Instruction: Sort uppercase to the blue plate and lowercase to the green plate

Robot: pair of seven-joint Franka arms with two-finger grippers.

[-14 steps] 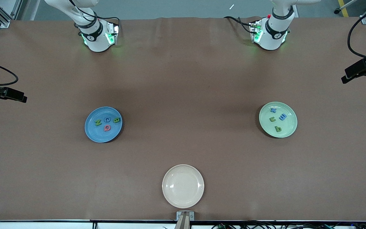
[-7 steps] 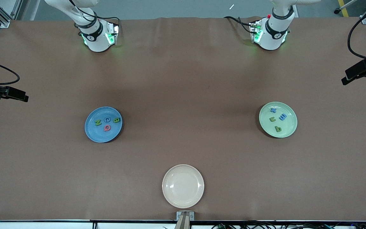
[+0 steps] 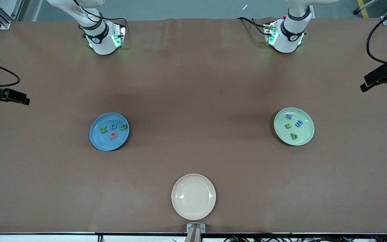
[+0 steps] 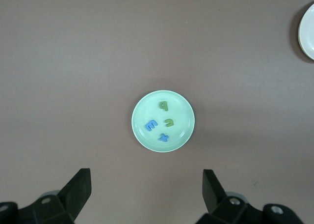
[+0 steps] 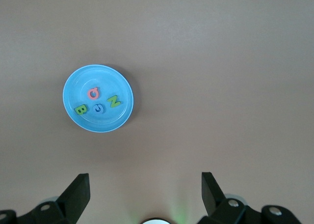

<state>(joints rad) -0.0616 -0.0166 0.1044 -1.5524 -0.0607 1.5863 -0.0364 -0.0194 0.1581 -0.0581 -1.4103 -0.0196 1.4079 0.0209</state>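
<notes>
The blue plate holds the uppercase letters: a green N, a blue C, a green B and a pinkish-red Q. On the green plate lie the lowercase letters: a blue x, a blue m, a green u and a green b. My left gripper hangs open high over the green plate. Equally high, my right gripper stands open and empty above the blue plate.
A cream plate with nothing on it sits near the table's front edge, midway between the two coloured plates. Both arm bases stand along the table's back edge. Cables trail along the front edge.
Both grippers have drifted slightly while staying high and open. The plates and letters have not moved.
</notes>
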